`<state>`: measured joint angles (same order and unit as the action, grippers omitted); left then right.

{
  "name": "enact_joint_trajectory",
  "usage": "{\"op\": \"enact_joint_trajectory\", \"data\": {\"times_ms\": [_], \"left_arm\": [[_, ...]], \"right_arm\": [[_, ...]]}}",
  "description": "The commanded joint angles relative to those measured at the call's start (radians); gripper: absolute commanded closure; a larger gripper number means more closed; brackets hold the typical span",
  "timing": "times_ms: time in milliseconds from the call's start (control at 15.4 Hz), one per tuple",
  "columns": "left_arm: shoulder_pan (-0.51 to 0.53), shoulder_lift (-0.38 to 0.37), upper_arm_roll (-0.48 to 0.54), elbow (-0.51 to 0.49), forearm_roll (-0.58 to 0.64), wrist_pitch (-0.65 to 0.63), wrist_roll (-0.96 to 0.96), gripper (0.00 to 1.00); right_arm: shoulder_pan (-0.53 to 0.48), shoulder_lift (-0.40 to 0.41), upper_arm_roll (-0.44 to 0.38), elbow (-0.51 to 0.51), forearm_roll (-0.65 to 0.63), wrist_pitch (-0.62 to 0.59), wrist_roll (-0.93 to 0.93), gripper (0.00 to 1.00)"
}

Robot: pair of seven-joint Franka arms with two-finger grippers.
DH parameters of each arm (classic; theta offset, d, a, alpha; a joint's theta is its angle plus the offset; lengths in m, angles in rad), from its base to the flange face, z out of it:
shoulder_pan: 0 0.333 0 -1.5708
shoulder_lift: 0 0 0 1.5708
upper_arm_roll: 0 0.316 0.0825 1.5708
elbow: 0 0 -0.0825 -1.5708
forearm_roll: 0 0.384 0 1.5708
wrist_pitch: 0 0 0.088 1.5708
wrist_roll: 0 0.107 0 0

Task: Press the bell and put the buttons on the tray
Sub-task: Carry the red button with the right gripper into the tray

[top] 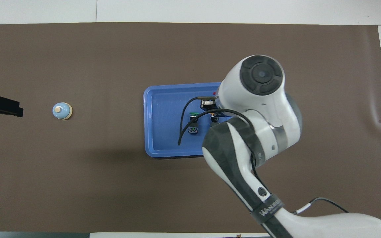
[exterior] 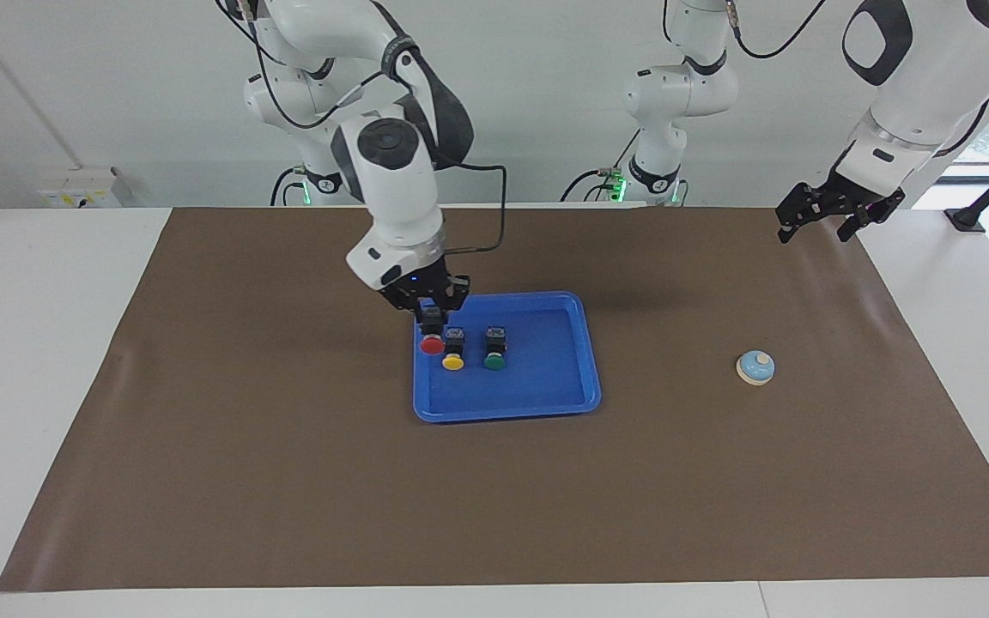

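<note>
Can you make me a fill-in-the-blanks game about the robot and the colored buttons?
1. The right gripper holds the ____ button over the tray.
2. The yellow button lies in the tray beside the ____ button.
3. The bell sits on the brown ____, outside the tray.
4. The left gripper waits with its fingers ____.

Missing words: red; green; mat; open
</note>
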<state>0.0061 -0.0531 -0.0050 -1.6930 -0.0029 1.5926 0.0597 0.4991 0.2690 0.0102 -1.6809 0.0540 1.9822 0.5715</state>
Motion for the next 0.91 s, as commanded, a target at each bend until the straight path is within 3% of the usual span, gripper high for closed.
{"op": "enact_joint_trajectory", "data": {"times_ms": [0,130,324,454,843], "left_arm": [[-0.003,-0.013,0.0,-0.011,0.017,-0.003,-0.012,0.0],[-0.003,-0.013,0.0,-0.011,0.017,-0.003,-0.012,0.0],[-0.003,-0.013,0.0,-0.011,0.017,-0.003,-0.012,0.0],[-0.003,-0.013,0.0,-0.011,0.017,-0.003,-0.012,0.0],[-0.003,-0.013,0.0,-0.011,0.017,-0.003,-0.012,0.0]], "right_arm": [[0.067,0.154,-0.003,0.179,0.001,-0.046,0.098,0.91],[0.105,0.219,-0.003,0.24,0.001,-0.036,0.131,0.91],[0.148,0.248,-0.003,0.234,-0.008,-0.023,0.18,0.88],[0.153,0.256,-0.001,0.216,0.0,0.044,0.182,0.83],[0.177,0.253,-0.001,0.13,0.01,0.115,0.18,0.83]]}}
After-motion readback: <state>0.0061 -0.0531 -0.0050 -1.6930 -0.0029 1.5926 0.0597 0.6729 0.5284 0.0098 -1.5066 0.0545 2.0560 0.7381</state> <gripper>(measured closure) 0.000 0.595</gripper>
